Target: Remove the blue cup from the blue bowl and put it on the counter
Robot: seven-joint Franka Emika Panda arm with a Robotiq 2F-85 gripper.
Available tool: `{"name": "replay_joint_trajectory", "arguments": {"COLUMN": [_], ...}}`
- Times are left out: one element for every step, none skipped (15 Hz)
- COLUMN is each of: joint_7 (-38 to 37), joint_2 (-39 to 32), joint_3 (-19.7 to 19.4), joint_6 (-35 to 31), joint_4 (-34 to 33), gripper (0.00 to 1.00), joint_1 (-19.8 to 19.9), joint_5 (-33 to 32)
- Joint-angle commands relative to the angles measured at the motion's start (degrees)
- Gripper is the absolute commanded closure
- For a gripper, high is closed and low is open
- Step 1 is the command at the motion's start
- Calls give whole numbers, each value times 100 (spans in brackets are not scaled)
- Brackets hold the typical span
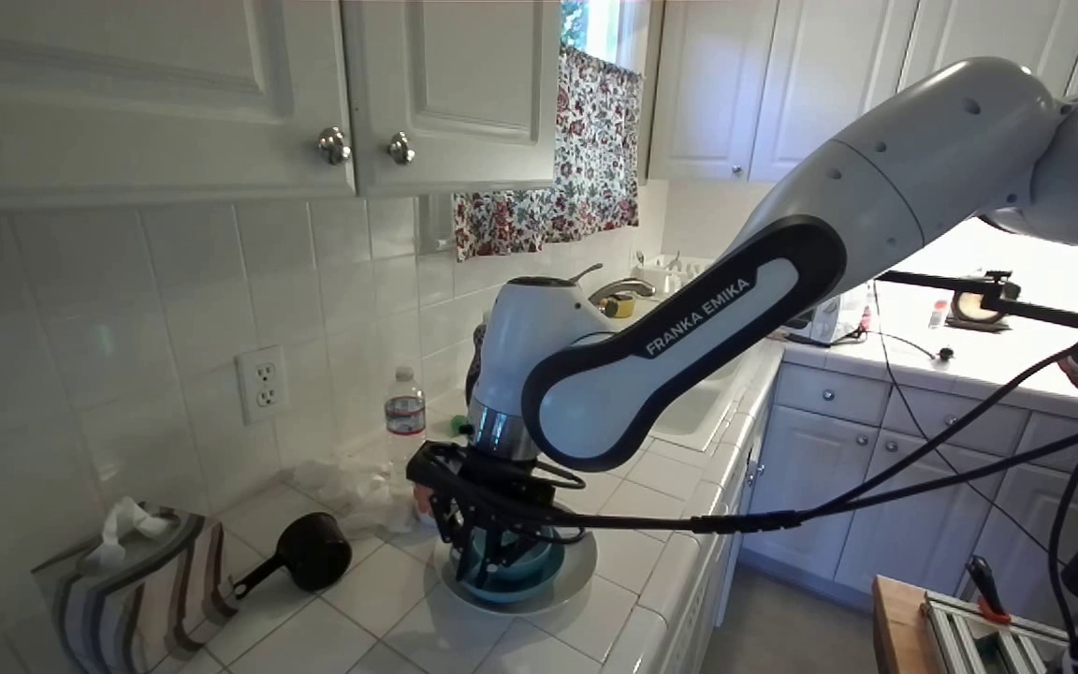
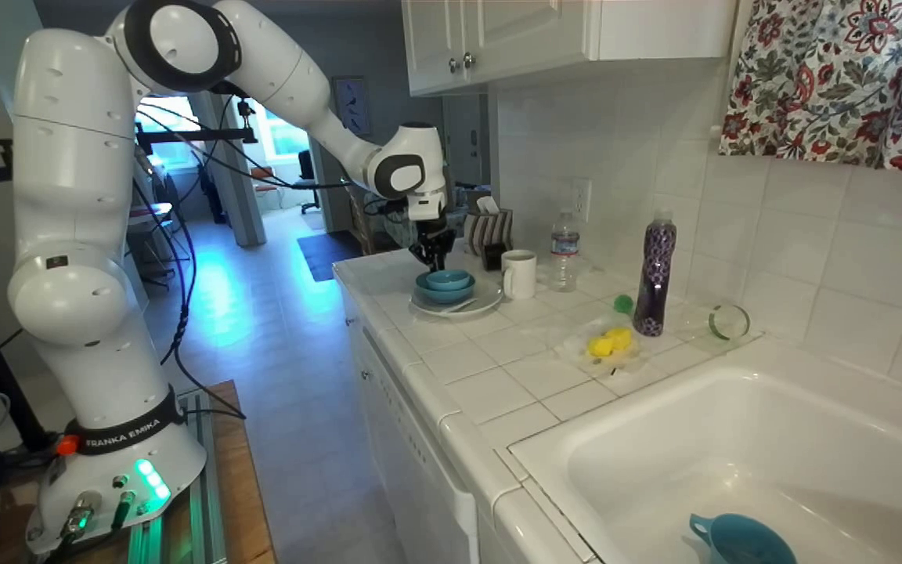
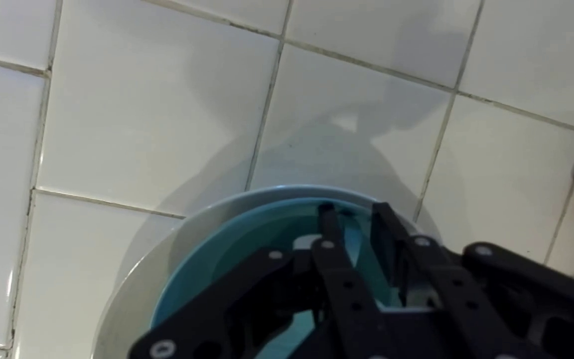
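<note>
A small teal-blue cup sits in a wider teal-blue bowl, which stands on a pale plate on the tiled counter. They show in both exterior views. In the wrist view the bowl and plate show. The cup is mostly hidden there behind my fingers. My gripper points down over the bowl. Its fingers stand a little apart, both over the bowl. A lighter blue strip shows between them; I cannot tell what it belongs to. In an exterior view the gripper overlaps the cup.
A white mug and water bottle stand near the plate. A tissue box and black pan lie on the far side. A purple bottle stands by the sink, which holds another teal cup.
</note>
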State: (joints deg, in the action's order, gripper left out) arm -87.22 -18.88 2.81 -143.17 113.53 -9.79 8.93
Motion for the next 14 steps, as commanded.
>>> {"name": "replay_joint_trajectory", "arguments": {"joint_7": [-224, -244, -273, -304, -330, -348, -393, -421, -467, -548, -633, -637, -631, -654], "joint_2": [117, 139, 187, 233, 293, 342, 377, 405, 441, 478, 522, 548, 580, 598], "joint_3": [-32, -38, -50, -63, -80, -89, -108, -115, -121, -139, -163, -157, -146, -139], "joint_6": [52, 58, 50, 51, 72, 68, 75, 95, 108, 110, 130, 134, 127, 111], "joint_4": [105, 117, 148, 182, 212, 233, 242, 244, 251, 254, 257, 250, 248, 240], "gripper": [97, 95, 100, 100, 97, 97, 97, 97, 97, 97, 97, 97, 97, 97], "joint_1": [-62, -71, -87, -105, -136, -166, -200, -227, -260, -301, -347, -366, -394, -427], "joint_5": [38, 6, -37, -85, -164, -229, -300, -361, -448, -578, -748, -871, -1024, -1177]}}
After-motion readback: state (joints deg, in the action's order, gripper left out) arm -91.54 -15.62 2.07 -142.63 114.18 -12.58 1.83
